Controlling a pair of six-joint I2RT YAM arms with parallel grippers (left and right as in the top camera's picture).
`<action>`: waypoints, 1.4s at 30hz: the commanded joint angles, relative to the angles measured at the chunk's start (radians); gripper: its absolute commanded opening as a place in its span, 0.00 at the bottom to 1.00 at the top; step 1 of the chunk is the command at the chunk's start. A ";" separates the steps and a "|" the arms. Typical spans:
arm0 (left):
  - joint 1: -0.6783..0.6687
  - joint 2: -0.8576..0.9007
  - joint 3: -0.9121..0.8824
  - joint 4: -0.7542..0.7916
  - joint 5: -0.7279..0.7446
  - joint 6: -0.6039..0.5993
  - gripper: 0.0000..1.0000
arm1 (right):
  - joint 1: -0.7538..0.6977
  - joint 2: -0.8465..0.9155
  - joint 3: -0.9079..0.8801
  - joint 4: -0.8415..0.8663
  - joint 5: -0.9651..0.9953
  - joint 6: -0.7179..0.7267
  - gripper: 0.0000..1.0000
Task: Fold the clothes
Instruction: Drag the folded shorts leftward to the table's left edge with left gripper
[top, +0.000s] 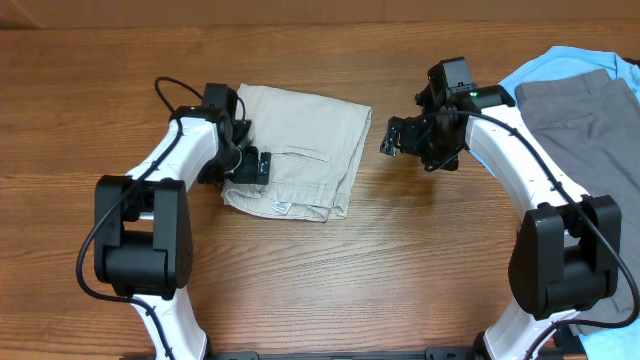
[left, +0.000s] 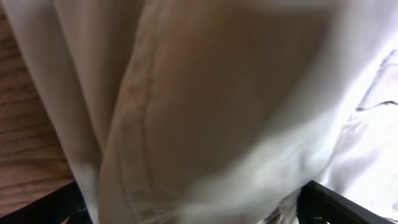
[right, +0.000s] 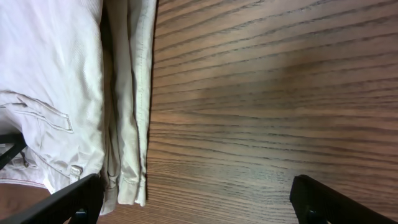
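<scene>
1. Shorts (top: 295, 150) are lying as a compact folded rectangle, just 10 o'clock of table (top: 420, 260) centre, pocket side up.
2. I'm resting my L gripper (top: 256, 167) on their 9 o'clock edge, jaws fully apart, cloth under them, nothing pinched.
3. I'm hovering my R gripper (top: 397, 140) over bare table near their 3 o'clock side, wide open and empty.
4. I'm judging the fold approx done. Maybe the uneven 6 o'clock edge is left to square up.
</scene>
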 joint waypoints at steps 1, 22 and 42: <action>-0.014 0.056 -0.003 0.006 0.017 -0.005 0.96 | -0.006 0.000 0.018 0.001 0.007 -0.001 1.00; 0.014 0.045 0.113 -0.200 -0.233 -0.045 0.04 | -0.006 0.000 0.018 0.001 0.007 -0.001 1.00; 0.276 0.029 0.214 -0.169 -0.539 -0.199 0.04 | -0.006 0.000 0.018 0.001 0.007 -0.001 1.00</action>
